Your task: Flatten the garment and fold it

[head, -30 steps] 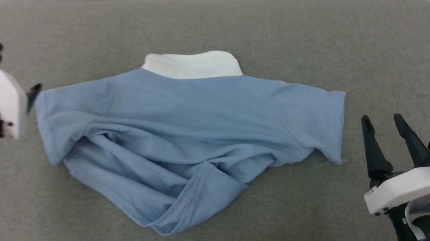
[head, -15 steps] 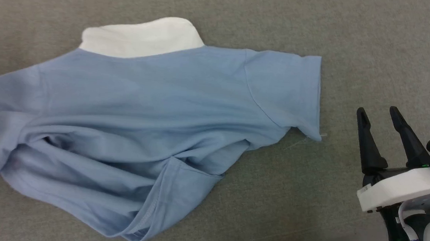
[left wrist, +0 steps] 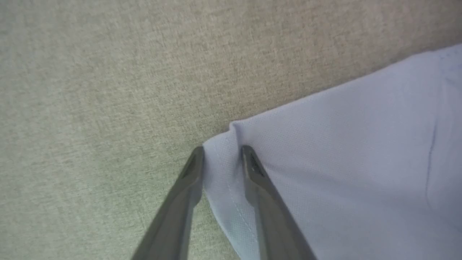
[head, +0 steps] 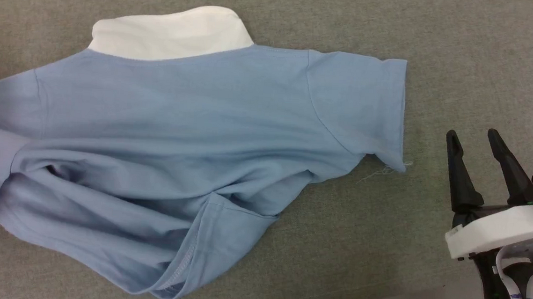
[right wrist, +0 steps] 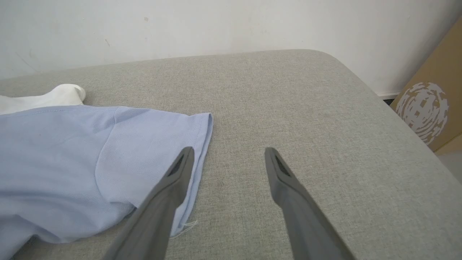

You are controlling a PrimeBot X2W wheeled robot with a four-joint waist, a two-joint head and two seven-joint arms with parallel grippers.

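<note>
Because the garment (head: 179,115) is lying rumpled rather than flat, the left claw (left wrist: 222,148) is being set astride the outer corner of the left sleeve (left wrist: 325,151). One of its fingers (left wrist: 180,202) is being laid along the bare side of the hem and the other on top of the knit, with a small ridge of cloth being raised between them. The jaws are being held partly apart; whether the cloth is already being pinched cannot be told. That corner is probably being chosen because a pull from there would be drawing sleeve and shoulder out sideways.

The right claw (head: 473,134) is being held wide open and empty over the desk (head: 465,51), just beside the right sleeve (head: 359,104) without touching it, presumably so that the opposite end is being readied for a matching grasp.

Outward from the claws, the garment is being carried by the desk, apparently back upward, with its white collar (head: 171,32) pointing away from the robot. The upper half is lying smooth, while the lower half is lying bunched in deep folds, and part of the bottom hem (head: 193,252) is being turned over onto the body. Flattening is therefore being judged as barely begun, and folding as not yet started.
</note>
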